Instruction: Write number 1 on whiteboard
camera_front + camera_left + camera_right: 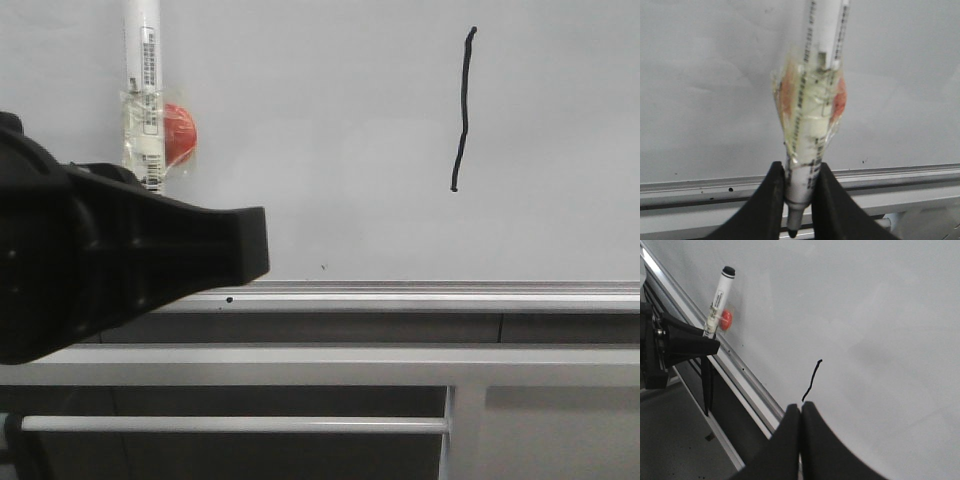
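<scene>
The number 1 (463, 110) is a thin, slightly wavy black stroke on the right part of the whiteboard (330, 130); it also shows in the right wrist view (811, 381). My left gripper (799, 172) is shut on a white marker pen (812, 110) wrapped in clear tape with a red piece. The pen (145, 90) stands upright at the board's left, well away from the stroke. In the left wrist view its dark tip sticks out between my fingers. My right gripper (800, 409) is shut and empty, away from the board, out of the front view.
A silver aluminium rail (430, 295) runs along the board's lower edge, with small black specks (230, 299) on it. Below it stand a white metal frame (330, 365) and a horizontal bar (230, 425). The left arm's black body (90, 260) fills the front view's left.
</scene>
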Controlling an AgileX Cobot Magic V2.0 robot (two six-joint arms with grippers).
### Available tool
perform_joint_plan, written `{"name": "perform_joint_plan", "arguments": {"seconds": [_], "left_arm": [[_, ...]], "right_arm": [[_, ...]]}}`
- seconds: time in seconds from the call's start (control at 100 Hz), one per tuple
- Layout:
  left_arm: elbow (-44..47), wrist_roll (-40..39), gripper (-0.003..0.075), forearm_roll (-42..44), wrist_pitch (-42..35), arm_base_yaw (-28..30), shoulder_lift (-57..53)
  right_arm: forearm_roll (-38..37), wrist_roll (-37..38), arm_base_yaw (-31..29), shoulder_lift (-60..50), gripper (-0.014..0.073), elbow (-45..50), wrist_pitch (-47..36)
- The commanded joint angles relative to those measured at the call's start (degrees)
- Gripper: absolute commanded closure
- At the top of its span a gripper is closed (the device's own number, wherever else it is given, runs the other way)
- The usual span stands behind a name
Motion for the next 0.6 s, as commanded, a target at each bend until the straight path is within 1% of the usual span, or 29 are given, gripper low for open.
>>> {"name": "perform_joint_plan", "arguments": {"seconds": [0.0, 0.12, 0.21, 0.3, 0.38, 0.59], "left_arm": [[-1.1, -0.8, 0.0741, 2.6, 5.1, 0.1, -1.1], [-1.1, -0.8, 0.0741, 2.6, 4.8, 0.1, -1.1], [-1.1, -2.7, 0.0741, 2.8, 4.0, 0.2, -1.1], [-1.1, -2.9, 0.0741, 4.8, 2.4, 1.7, -0.6], [-1.3, -5.5, 0.0741, 5.2, 0.5, 3.3, 0.5], [-1.6, -7.7, 0.0741, 5.2, 0.3, 4.8, 1.8]], "right_arm": [[-0.2, 0.0, -0.4, 0.2, 0.0646, -0.1, -5.3], [-0.2, 0.0, -0.4, 0.2, 0.0646, 1.4, -7.1], [-0.2, 0.0, -0.4, 0.2, 0.0646, 1.4, -7.5], [-0.2, 0.0, -0.4, 0.2, 0.0646, 1.4, -7.8], [-0.2, 0.0, -0.4, 0.2, 0.0646, 1.4, -7.9], [-0.2, 0.0, -0.4, 0.2, 0.0646, 1.4, -8.0]]}}
